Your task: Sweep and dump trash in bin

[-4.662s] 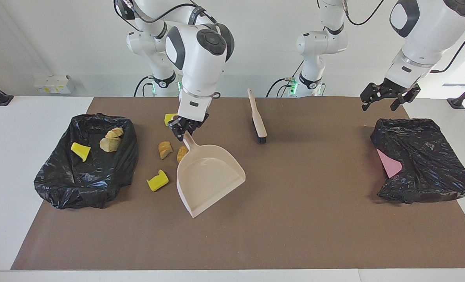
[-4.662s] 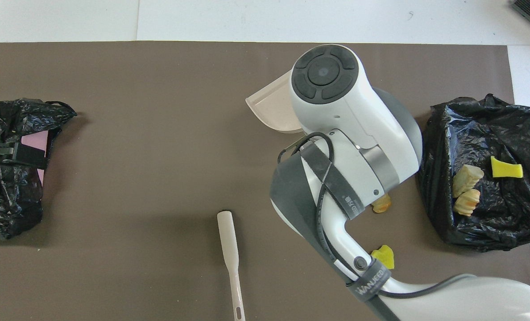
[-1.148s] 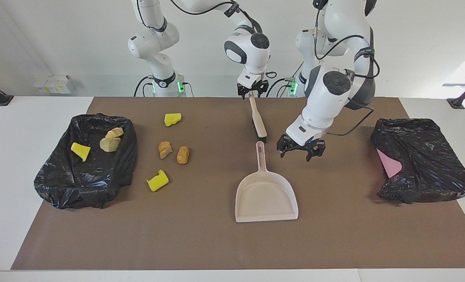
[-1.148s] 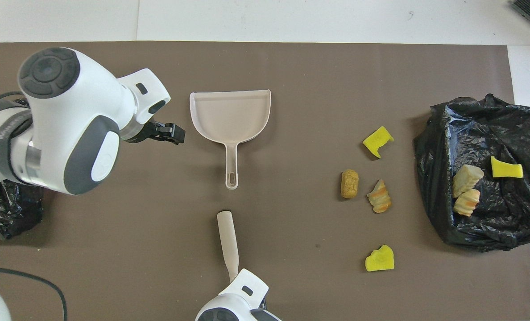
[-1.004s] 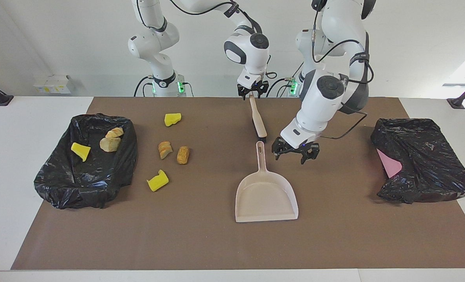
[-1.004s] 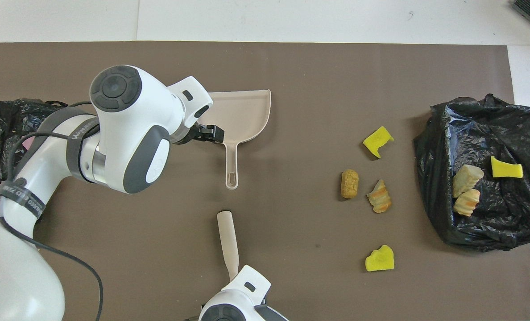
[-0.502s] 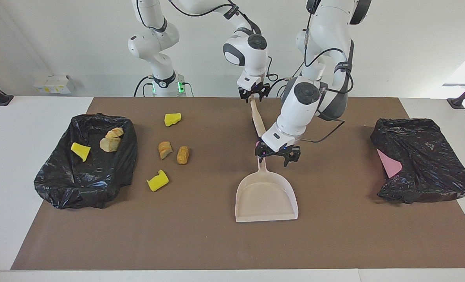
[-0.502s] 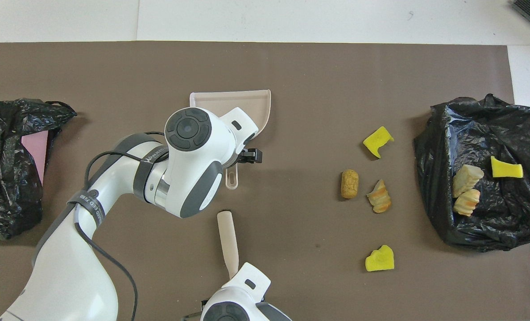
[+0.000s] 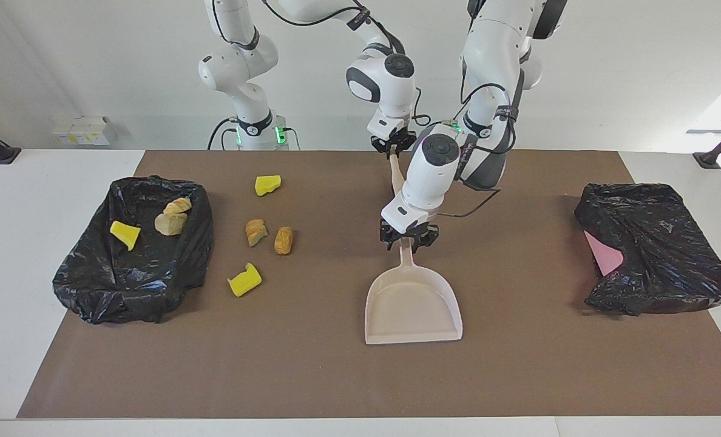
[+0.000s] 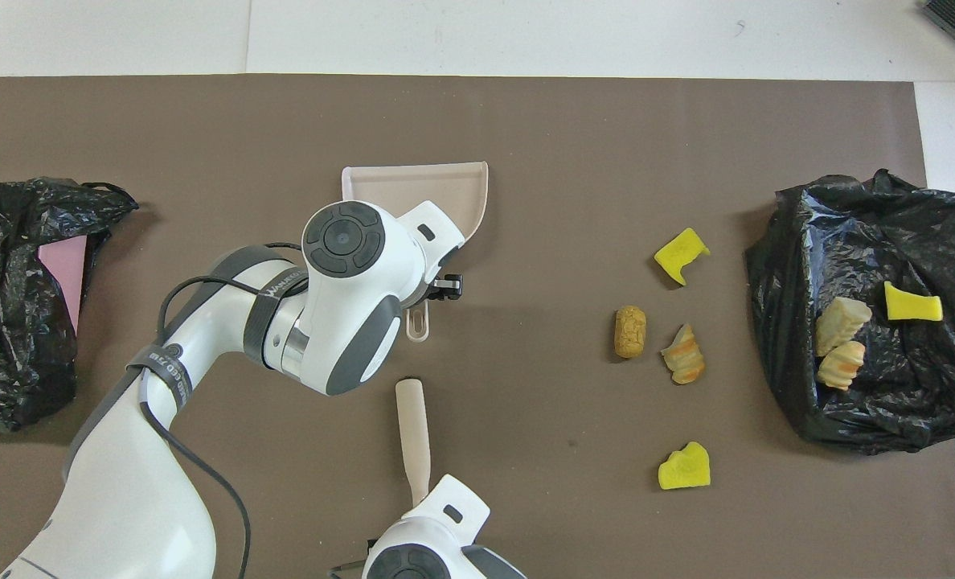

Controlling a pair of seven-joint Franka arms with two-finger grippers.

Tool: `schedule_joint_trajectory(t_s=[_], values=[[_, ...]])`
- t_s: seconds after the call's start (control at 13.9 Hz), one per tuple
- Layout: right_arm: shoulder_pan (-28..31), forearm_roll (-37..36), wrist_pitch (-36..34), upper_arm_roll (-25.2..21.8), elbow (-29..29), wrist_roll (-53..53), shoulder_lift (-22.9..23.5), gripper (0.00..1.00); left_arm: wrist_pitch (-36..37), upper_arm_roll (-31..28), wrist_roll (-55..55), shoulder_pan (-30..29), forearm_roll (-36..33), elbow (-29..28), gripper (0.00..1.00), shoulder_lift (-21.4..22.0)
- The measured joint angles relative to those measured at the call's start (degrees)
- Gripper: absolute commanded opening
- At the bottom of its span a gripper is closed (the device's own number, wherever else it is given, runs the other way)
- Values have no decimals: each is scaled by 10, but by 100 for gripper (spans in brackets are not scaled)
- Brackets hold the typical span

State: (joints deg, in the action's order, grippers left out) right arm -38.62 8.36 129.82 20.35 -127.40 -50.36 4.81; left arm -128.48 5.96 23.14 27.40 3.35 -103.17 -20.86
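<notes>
**Op:** While I set both pincers on their tools, four scraps lie loose on the surface: a yellow chunk [image 9: 267, 184], two bread lumps [image 9: 255, 231] [image 9: 283, 240] and another yellow chunk [image 9: 244, 280], all beside the bin [image 9: 81, 285] at the right arm's end. Three more scraps [image 9: 124, 233] [image 9: 170, 224] [image 9: 178, 205] sit in the bin.

**Spotter:** Which step?

**Op:** Picking up tools, I judge. My right pincer [image 9: 393, 144] is pressed together on the brush [image 9: 397, 179] handle's end. My left pincer [image 9: 408, 238] sits over the dustpan [image 9: 412, 306] handle; whether it pinches it I cannot tell.

**Spotter:** Next?

**Op:** Probably carry both tools to the loose scraps, pan mouth facing them.

**Spotter:** Anything hidden?

**Op:** My left arm covers the brush head and most of the pan handle. From overhead the right pincer is hidden under its own arm.
</notes>
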Motion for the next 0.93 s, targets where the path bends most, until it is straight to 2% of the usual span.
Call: schedule_joint_trajectory(t_s=[0.29,0.5,0.72,0.93], values=[[18,0,-28,-5,1,-36,-32,0,2,-4,-5,-10,-10,1,0,3],[58,0,-132,-6,1,-36,-100,0,9,-6,-30,-36,-15,8,0,13],[105,-3,-256,-7,-8,-36,-186,0,33,-8,-103,-72,-18,24,0,23],[140,-9,-319,-7,-48,-42,-237,0,53,-9,-227,-111,-19,30,0,35]])
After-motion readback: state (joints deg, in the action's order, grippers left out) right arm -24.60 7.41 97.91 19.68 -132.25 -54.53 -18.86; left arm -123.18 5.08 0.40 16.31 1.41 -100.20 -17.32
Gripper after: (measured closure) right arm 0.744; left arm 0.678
